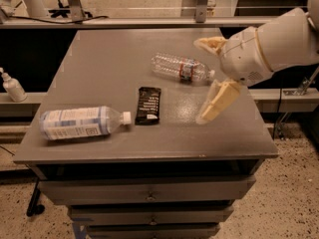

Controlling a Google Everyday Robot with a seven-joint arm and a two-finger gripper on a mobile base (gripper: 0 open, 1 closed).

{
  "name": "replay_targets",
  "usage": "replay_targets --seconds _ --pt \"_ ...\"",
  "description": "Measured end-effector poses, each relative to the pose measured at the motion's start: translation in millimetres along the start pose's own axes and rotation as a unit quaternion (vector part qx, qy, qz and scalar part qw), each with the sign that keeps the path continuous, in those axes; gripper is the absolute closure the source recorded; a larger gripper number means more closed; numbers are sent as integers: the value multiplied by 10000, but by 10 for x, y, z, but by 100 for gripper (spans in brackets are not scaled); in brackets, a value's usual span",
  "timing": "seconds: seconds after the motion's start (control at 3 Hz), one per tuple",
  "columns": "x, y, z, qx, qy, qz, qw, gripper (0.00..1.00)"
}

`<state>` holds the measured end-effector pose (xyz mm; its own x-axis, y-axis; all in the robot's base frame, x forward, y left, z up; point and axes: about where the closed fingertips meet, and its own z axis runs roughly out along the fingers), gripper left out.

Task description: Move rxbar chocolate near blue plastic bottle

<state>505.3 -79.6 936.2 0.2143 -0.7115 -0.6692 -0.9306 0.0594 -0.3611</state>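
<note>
The rxbar chocolate (148,105), a flat black wrapper, lies on the grey table (99,59) just right of the white cap of the blue plastic bottle (82,122). That bottle lies on its side at the front left, cap pointing right. My gripper (209,81) is open and empty, raised over the right part of the table, well to the right of the bar. One tan finger (217,102) points down toward the front, the other (212,44) sits higher and farther back.
A smaller clear ribbed bottle with a red label band (183,68) lies on its side behind the bar, close to my gripper. The table's right edge is just below my arm. A white spray bottle (12,86) stands on a ledge at far left.
</note>
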Motion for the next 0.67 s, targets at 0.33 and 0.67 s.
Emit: replay_targets --seconds 0.33,0.67 --pt "241 -239 -427 557 49 -450 9974 0" --pt "239 -238 -424 554 48 -446 9975 0"
